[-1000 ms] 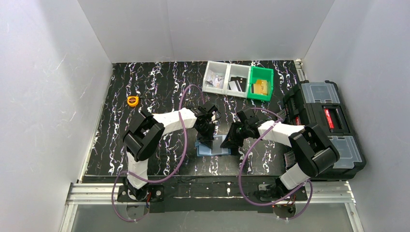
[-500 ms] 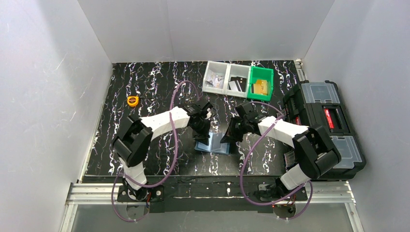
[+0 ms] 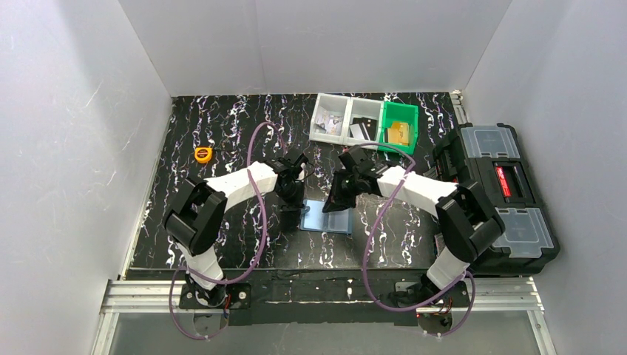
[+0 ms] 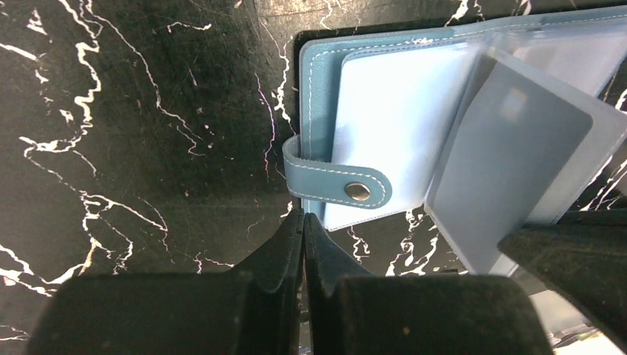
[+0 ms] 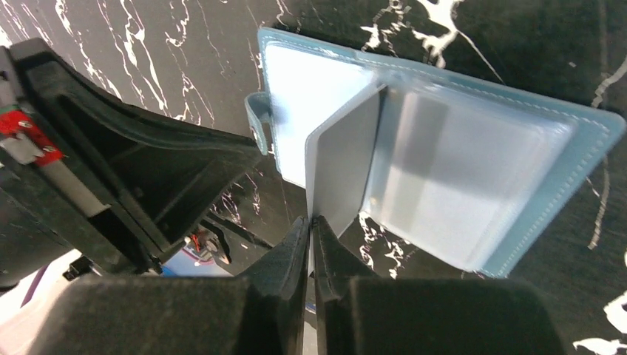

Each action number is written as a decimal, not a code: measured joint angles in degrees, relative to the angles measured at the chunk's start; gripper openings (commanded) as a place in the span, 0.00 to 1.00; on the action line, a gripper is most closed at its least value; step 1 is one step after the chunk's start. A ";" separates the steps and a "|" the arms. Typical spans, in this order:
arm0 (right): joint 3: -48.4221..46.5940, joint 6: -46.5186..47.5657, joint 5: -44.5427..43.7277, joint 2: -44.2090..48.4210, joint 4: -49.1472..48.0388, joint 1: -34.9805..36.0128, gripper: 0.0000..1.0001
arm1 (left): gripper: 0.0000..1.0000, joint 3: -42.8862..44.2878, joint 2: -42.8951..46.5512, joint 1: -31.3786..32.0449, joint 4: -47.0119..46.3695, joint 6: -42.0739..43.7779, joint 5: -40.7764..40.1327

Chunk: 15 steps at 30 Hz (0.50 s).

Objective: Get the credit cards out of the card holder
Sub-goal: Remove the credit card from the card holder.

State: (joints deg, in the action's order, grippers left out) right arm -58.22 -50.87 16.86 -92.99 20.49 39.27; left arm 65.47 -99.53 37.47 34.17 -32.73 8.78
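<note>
Fingers of the right gripper [image 5: 310, 224] are pinching a lifted clear plastic sleeve [image 5: 341, 166] of the dusty-blue folding card holder [image 3: 325, 219], which is lying open on the black marbled table [image 3: 222, 133] just beside the left gripper [image 4: 304, 222], empty and pressed together.

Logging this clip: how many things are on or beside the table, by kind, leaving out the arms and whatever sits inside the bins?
Clear bins: 2
Green bin: 1
Blue card holder: 1
Orange tape measure: 1
Black toolbox: 1
Total: 6
</note>
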 measured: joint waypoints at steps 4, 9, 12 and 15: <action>-3.39 0.26 0.07 -3.23 0.63 1.11 0.30 | 0.00 0.00 -0.79 0.02 -0.33 0.37 0.15; -5.40 0.46 0.46 -5.99 0.66 1.75 0.48 | 0.00 0.00 -0.37 -0.07 0.09 0.59 -0.11; -5.55 0.44 0.68 -6.40 0.74 1.75 0.60 | 0.00 0.00 1.07 -0.31 1.01 0.61 -0.68; -6.01 0.50 0.83 -6.49 1.01 1.75 0.68 | 0.00 0.00 3.23 -0.59 1.84 0.61 -1.05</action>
State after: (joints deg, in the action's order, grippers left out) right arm -64.23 -50.37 17.69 -99.48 21.50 41.01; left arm 65.47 -96.29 36.88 36.01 -32.12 7.73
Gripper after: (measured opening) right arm 0.609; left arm 0.007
